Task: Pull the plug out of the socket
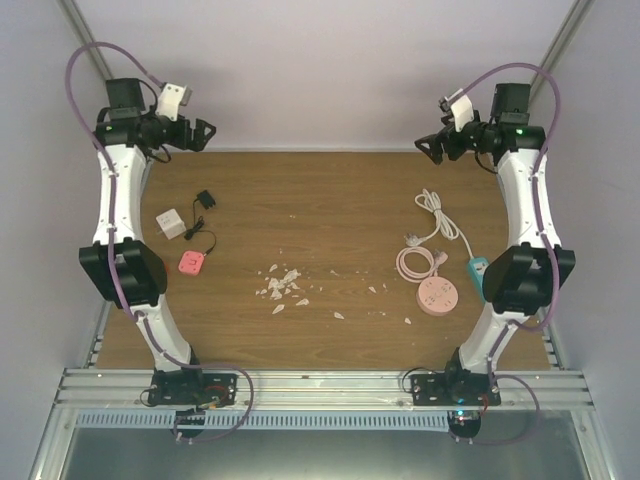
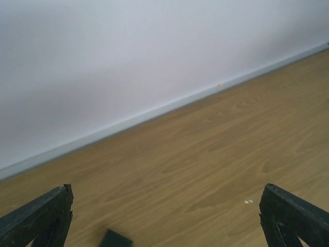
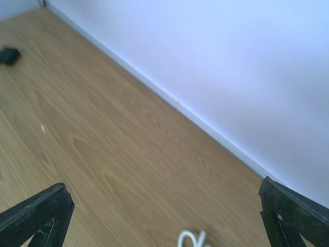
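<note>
On the right of the table lies a round pink socket (image 1: 438, 297) with its coiled pink cord (image 1: 413, 262). A white plug (image 1: 411, 240) rests apart from it, on a looped white cable (image 1: 437, 213) whose end shows blurred in the right wrist view (image 3: 193, 240). On the left, a small pink socket (image 1: 191, 262) is joined by a thin black wire to a black plug (image 1: 205, 199) (image 2: 115, 240) (image 3: 9, 55). My left gripper (image 1: 203, 132) (image 2: 165, 216) and right gripper (image 1: 428, 148) (image 3: 164, 216) hang high over the far edge, both open and holding nothing.
A white cube adapter (image 1: 170, 223) sits between the black plug and the small pink socket. White crumbs (image 1: 283, 285) are scattered mid-table. A teal block (image 1: 478, 268) lies partly under my right arm. A pale wall closes the far edge.
</note>
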`<state>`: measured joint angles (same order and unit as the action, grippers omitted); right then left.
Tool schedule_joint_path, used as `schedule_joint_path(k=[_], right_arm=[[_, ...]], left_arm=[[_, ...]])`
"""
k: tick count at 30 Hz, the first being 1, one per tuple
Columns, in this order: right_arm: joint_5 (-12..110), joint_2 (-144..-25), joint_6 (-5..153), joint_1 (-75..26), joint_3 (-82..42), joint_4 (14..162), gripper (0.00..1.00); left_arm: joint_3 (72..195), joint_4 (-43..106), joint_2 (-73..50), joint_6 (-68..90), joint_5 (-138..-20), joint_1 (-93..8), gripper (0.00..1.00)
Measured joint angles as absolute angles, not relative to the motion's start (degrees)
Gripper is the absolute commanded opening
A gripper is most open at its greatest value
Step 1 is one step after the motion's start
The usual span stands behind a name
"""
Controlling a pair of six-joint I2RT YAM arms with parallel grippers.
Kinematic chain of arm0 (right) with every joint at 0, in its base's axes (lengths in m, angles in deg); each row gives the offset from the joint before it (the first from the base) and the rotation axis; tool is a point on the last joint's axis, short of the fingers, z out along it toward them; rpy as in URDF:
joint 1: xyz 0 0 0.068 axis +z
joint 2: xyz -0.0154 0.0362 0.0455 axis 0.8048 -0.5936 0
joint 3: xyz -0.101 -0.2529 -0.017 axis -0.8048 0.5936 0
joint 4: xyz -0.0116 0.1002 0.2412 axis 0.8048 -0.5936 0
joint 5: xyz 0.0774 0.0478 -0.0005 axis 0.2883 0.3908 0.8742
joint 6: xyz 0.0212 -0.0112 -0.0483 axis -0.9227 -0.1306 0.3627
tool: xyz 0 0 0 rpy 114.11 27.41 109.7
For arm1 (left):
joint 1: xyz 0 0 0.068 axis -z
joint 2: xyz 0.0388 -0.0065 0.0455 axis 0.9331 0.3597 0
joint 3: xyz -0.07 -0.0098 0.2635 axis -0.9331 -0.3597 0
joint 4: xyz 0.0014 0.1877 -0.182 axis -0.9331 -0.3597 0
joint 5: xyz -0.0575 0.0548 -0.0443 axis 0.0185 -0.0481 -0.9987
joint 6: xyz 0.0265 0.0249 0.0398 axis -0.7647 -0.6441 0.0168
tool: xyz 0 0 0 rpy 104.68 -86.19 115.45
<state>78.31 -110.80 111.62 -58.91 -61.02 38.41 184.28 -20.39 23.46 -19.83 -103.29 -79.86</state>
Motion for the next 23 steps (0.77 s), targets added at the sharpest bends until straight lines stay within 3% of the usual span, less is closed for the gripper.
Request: schedule_joint_path(k=[15,23], right_arm=[[86.9,-96.7,92.8,-58.9,-27.0,61.5,1.00],[86.8,-94.7,92.6,-58.9,-22.9,63.3,1.00]], left_arm=[[156.8,-12.8,14.3,-16.2,-101.4,-74.7,0.99],[153.5,-9.1,13.2,-13.0,-100.4,-74.8,0.99]])
